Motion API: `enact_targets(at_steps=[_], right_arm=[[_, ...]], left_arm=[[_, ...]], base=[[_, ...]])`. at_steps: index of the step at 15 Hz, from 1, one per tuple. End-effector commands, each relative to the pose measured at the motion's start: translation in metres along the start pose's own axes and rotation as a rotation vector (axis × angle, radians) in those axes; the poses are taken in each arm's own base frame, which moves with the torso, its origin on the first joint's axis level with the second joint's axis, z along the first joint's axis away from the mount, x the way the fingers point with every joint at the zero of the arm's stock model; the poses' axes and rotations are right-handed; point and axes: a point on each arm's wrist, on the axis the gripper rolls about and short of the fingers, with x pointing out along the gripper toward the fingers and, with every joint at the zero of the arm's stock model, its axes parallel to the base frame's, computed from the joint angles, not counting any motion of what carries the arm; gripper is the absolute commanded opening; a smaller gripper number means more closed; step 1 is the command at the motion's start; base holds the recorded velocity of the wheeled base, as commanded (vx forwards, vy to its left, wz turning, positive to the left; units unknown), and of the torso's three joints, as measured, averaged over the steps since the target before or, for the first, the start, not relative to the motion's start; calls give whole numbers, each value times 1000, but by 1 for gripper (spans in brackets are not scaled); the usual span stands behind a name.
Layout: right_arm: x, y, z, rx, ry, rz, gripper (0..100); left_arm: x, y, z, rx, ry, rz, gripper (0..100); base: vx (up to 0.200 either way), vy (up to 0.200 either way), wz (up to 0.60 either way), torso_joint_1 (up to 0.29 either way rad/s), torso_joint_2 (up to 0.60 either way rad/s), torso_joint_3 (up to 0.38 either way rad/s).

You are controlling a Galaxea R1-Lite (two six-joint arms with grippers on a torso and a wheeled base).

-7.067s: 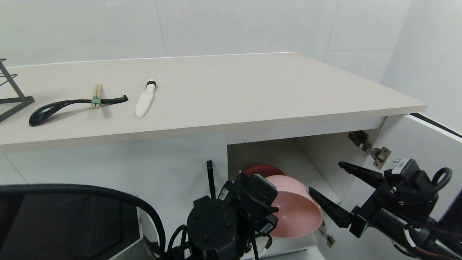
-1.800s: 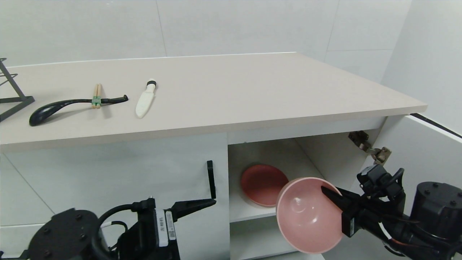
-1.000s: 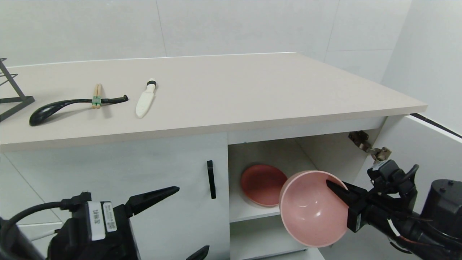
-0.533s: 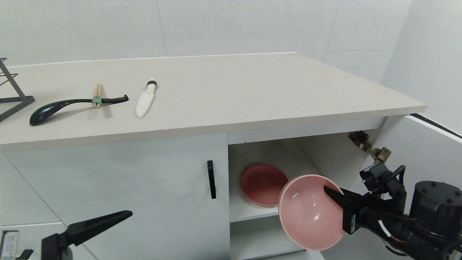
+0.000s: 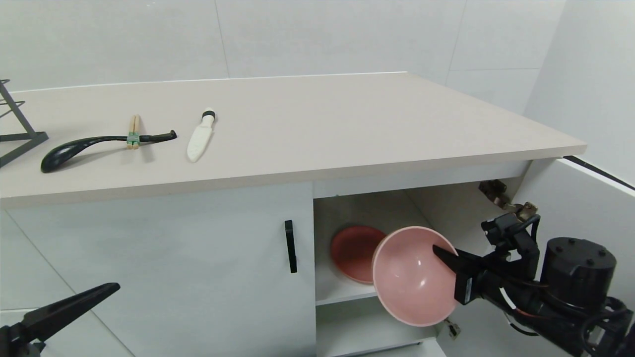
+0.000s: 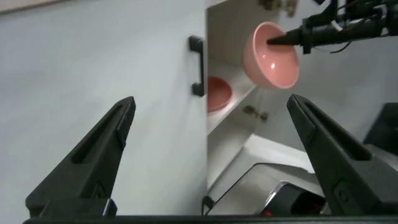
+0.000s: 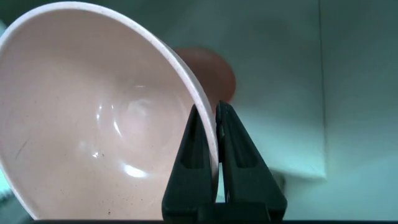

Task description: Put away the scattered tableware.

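Right wrist view: the right gripper (image 7: 210, 115) is clenched on the rim of the pink bowl (image 7: 93, 124), one finger inside the wall and the other outside it. The bowl hangs tipped on its side from these jaws, clear of any surface, in front of the open cabinet compartment (image 5: 446, 208). Just beyond the fingertips, deeper in that compartment, a red plate (image 5: 352, 250) lies flat on the shelf (image 5: 342, 292), apart from the bowl. Beside the right jaws, on their outer side, the cabinet's right door (image 5: 570, 198) stands swung open, with its hinge (image 5: 496, 191) above them. Left wrist view: the left gripper (image 6: 211, 102) is released, its two fingers spread wide and holding nothing, low before the closed left door (image 5: 173, 258). The black door handle (image 6: 198, 65) lies ahead of these jaws, between them and the bowl, which is well apart from them. Well above both pairs of jaws, on the countertop (image 5: 347, 119), lie a black ladle (image 5: 74, 148), a pair of chopsticks (image 5: 132, 131) laid across the ladle's handle, and a white knife (image 5: 199, 136) near them. A dark wire rack (image 5: 20, 134) stands at the countertop's far left edge.
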Motion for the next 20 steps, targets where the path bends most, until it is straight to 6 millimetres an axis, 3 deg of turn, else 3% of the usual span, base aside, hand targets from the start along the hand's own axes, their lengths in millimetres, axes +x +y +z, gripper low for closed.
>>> enact_targets(at_steps=[1, 4, 10, 13, 20], right_arm=[[24, -1, -2, 51, -8, 4, 0], [44, -1, -1, 81, -30, 8, 0], [82, -4, -19, 85, -5, 3, 0], [101, -8, -27, 87, -5, -2, 0], [110, -13, -31, 141, -11, -29, 0]], left_arm=[[-11, 1, -2, -20, -13, 80, 100], [-22, 0, -2, -44, -61, 142, 100], [-40, -4, -13, -85, -75, 271, 100], [-58, -15, -29, -164, -111, 361, 100], [-67, -22, -36, -180, -179, 474, 100]], base=[[0, 0, 0, 0, 0, 0], [0, 0, 0, 0, 0, 0], [0, 0, 0, 0, 0, 0], [0, 0, 0, 0, 0, 0], [0, 0, 0, 0, 0, 0]])
